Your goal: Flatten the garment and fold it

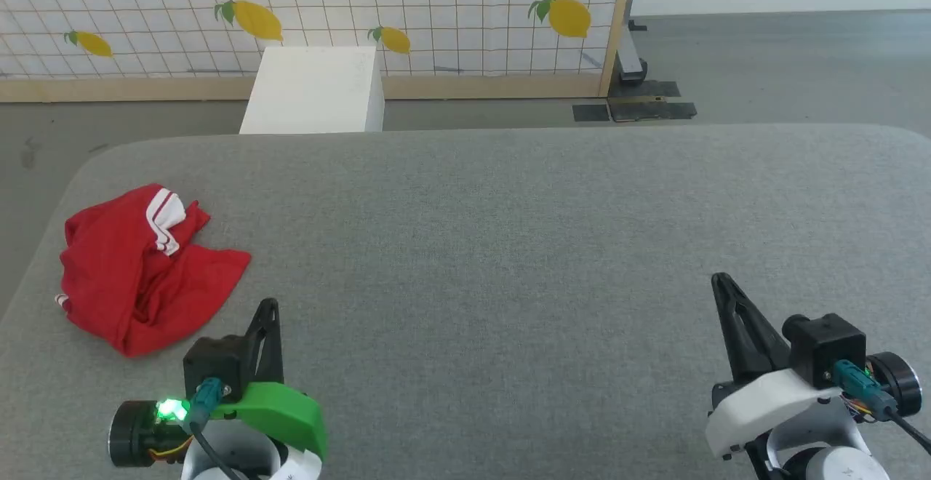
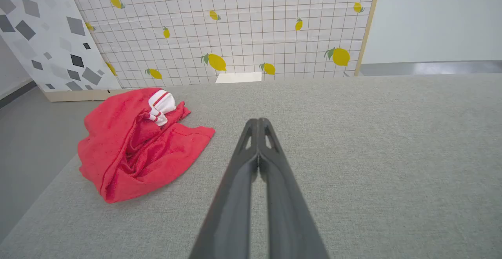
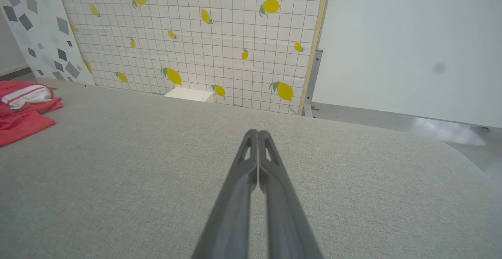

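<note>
Lying crumpled, the garment (image 1: 138, 269) sits near the closed left gripper (image 1: 270, 307).

Grey padded table (image 1: 509, 247), grey floor (image 1: 764, 65), lemon-print tiled panel (image 1: 436, 0), white box (image 1: 313, 91) behind.

Grey fabric-covered table (image 1: 509, 247) lies free before me; the crumpled red jersey (image 1: 138, 269) obstructs its left edge.

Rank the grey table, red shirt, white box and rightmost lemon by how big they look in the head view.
1. grey table
2. red shirt
3. white box, farther off, so possibly bigger in reality
4. rightmost lemon
</note>
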Robot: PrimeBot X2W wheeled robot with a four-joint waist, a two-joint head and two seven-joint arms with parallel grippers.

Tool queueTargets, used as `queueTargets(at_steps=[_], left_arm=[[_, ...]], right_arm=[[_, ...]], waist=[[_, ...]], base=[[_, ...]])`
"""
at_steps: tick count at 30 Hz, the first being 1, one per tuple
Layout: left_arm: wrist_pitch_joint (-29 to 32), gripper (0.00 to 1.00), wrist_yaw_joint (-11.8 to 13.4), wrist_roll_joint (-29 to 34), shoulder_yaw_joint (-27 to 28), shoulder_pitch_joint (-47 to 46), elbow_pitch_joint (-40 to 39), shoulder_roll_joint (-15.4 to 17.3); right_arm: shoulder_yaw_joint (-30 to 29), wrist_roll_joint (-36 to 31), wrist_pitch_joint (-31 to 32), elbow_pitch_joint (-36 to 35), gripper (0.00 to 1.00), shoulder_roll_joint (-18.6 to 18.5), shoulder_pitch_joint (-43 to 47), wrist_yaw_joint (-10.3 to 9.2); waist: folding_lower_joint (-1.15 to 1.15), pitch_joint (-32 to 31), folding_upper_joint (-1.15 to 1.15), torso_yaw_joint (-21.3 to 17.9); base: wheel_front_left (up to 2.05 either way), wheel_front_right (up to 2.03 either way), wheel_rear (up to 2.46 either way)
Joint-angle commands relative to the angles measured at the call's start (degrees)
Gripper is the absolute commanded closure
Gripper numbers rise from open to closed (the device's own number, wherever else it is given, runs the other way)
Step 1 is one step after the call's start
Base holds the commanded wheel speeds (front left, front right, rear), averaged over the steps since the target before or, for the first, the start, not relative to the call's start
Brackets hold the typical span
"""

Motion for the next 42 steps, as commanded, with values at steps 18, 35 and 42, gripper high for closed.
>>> queueTargets(at_steps=[18,35,42], left_arm=[[0.07,1.00,-0.05,0.57,0.26,-0.99,-0.13,-0.34],[0.07,1.00,-0.05,0.57,0.26,-0.99,-0.13,-0.34],[0.07,1.00,-0.05,0.57,0.26,-0.99,-0.13,-0.34]], right_arm=[[0.09,-0.44,-0.01,0.12,1.00,0.14,-1.08,-0.08],[0.09,-0.44,-0.01,0.12,1.00,0.14,-1.08,-0.08],[0.09,-0.44,-0.01,0.12,1.00,0.14,-1.08,-0.08]], waist=[[0.00,0.00,0.00,0.00],[0.00,0.00,0.00,0.00],[0.00,0.00,0.00,0.00]], base=[[0.00,0.00,0.00],[0.00,0.00,0.00],[0.00,0.00,0.00]])
